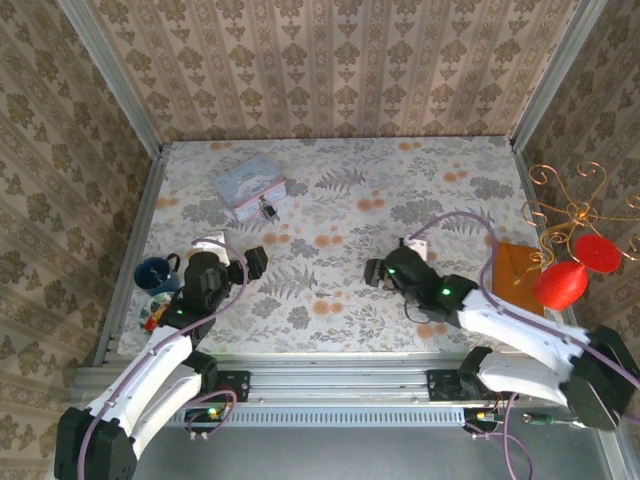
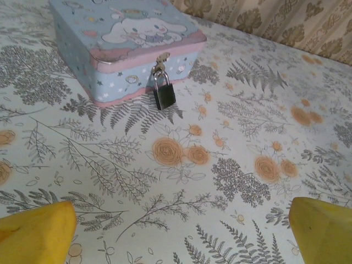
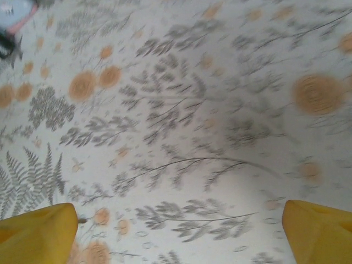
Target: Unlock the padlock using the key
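The padlock (image 2: 164, 93), small and dark with a silvery shackle, hangs from the clasp of a pale blue cartoon tin (image 2: 121, 38) at the back left of the table (image 1: 330, 300); from above the padlock (image 1: 268, 208) lies at the tin's (image 1: 250, 184) front edge. My left gripper (image 2: 180, 234) is open, well short of the padlock and facing it, with only tablecloth between its yellow fingertips (image 2: 36, 231). My right gripper (image 3: 179, 234) is open too, low over the middle of the table, nothing between its fingertips (image 3: 319, 231). The key lies on the tablecloth, left of my right gripper.
A blue mug (image 1: 155, 272) and small colourful items (image 1: 155, 312) sit at the left edge beside my left arm. A brown box (image 1: 518, 272), red ornaments (image 1: 560, 285) and a gold wire stand (image 1: 575, 205) stand at the right edge. Wallpapered walls enclose the table.
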{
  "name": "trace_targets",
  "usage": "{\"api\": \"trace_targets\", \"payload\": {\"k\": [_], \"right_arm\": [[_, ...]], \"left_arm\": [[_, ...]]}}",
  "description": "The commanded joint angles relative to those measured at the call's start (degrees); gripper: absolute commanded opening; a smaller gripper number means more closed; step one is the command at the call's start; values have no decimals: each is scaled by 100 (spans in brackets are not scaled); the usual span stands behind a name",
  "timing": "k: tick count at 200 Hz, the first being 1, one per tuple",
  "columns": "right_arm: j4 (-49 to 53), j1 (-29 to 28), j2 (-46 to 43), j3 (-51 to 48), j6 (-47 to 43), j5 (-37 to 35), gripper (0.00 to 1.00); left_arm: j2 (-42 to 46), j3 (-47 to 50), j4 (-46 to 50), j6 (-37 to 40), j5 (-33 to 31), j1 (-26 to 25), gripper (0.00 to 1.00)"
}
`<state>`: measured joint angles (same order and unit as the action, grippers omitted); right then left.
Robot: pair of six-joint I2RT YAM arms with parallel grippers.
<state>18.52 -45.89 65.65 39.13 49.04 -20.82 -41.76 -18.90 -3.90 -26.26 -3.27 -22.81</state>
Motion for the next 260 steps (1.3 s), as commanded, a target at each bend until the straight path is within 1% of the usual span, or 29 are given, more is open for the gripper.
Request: {"api": "trace_targets", "payload": {"k": [1,20,45,73,101,118,139,162,184,227,260], "right_arm": [[225,-437,887,879,685,-183,94],[621,-752,1848,1725,569,-46,91],[1093,-1020,2706,2538,224,3,85],[1508,-1095,3274,2985,4,128,79],[1790,-1098,3767,3372,-147,441,72],[2238,-1098,4153,3771,-203,482,69],[2662,-1097,4598,4215,-393,492,63],[2738,-1089,4858,4402,-518,462,57],[2697,-1097,5025,4517,-588,536,51],[2655,-1098,5350,4699,-749,761,48],[2687,-1149,5525,4770,-790,813,42]], "left_arm": [[-34,87,-347,-157,280,11,100],[21,49,-252,-135,269,20,100],[191,0,1,-120,81,31,100],[527,-9,321,-163,-232,52,100],[1190,79,713,-260,-732,57,100],[1588,220,733,-286,-837,59,100],[1904,292,800,-268,-930,66,100],[1979,222,994,-277,-1069,57,100],[1966,220,967,-279,-1027,58,100],[1909,220,979,-320,-1100,55,100],[1874,228,970,-310,-1140,65,100]]}}
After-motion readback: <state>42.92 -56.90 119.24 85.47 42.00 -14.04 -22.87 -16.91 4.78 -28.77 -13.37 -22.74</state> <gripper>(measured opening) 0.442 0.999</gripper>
